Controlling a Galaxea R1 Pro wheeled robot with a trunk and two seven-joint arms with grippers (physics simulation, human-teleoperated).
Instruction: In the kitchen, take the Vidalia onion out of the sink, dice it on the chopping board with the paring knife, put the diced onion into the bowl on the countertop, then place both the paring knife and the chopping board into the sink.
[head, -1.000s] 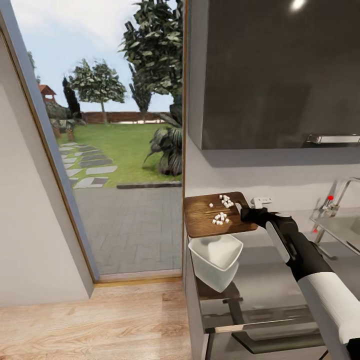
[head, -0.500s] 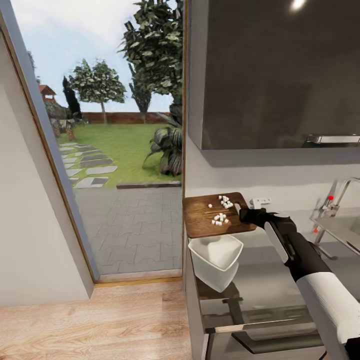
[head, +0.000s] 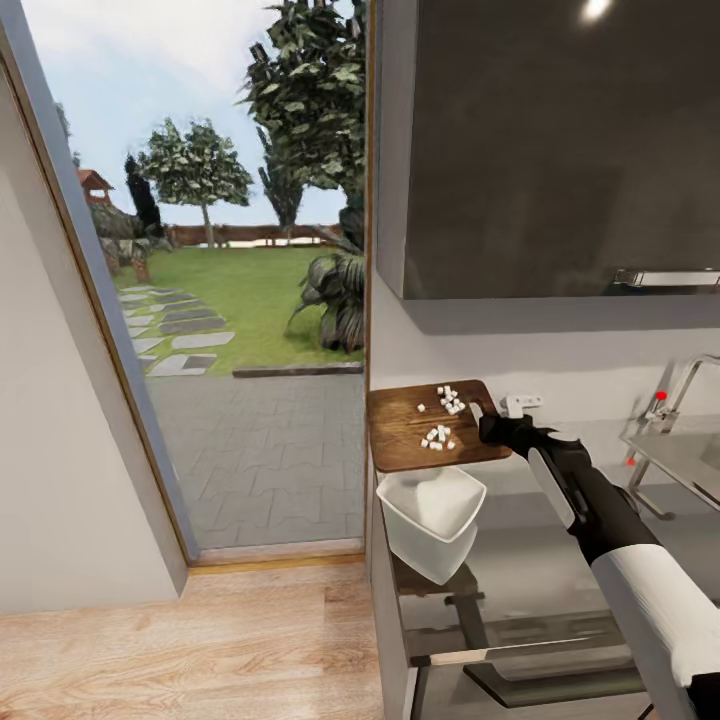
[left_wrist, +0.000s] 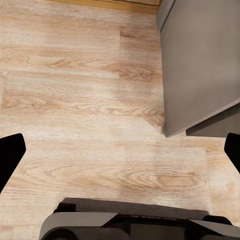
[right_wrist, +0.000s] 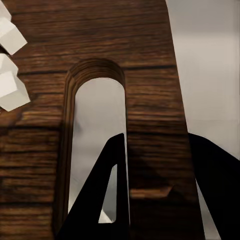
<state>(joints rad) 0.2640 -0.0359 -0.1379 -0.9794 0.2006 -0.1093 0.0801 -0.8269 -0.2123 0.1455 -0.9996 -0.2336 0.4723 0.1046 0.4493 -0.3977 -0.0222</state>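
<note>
Bowl (head: 433, 515) sits tight against chopping board (head: 400, 436) front edge. Wall close behind board. Overhead cabinet (head: 560, 150) caps headroom. Countertop (head: 540, 545) bare toward sink (head: 690, 460).

We saw the dark, glossy countertop (head: 540, 560) running along the wall from the doorway side. At its far end by the door the chopping board (head: 405, 440) sat tilted, carrying small clusters of diced onion (head: 437, 436). Just in front of it the white bowl (head: 432, 515) overhung the counter's end. Farther along, the steel sink (head: 690, 455) was set into the slab.
</note>
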